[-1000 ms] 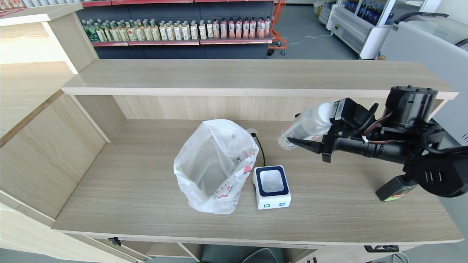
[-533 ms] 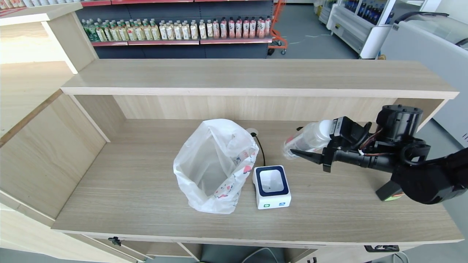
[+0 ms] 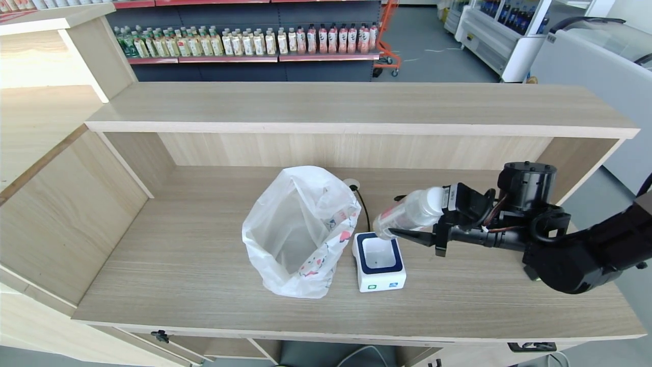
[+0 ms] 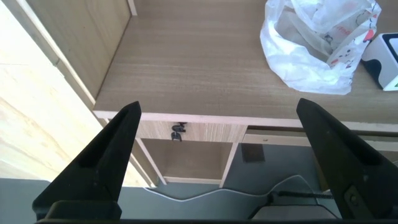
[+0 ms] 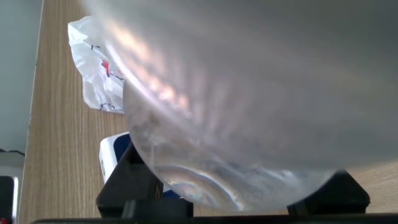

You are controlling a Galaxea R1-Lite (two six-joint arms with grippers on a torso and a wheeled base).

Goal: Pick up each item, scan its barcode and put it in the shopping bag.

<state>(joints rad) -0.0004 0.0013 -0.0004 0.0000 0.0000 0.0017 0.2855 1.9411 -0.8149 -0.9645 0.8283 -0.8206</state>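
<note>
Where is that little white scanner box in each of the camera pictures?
Head view: the scanner stands on the counter, just to the robot's right of the shopping bag.
Left wrist view: the scanner is cut off at the frame's edge, beside the shopping bag.
Right wrist view: the scanner peeks out beneath the held bottle.
Shared landmark: the shopping bag.

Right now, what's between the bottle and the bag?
In the head view, the scanner sits between the bottle and the bag, with a black cable behind it.
</note>
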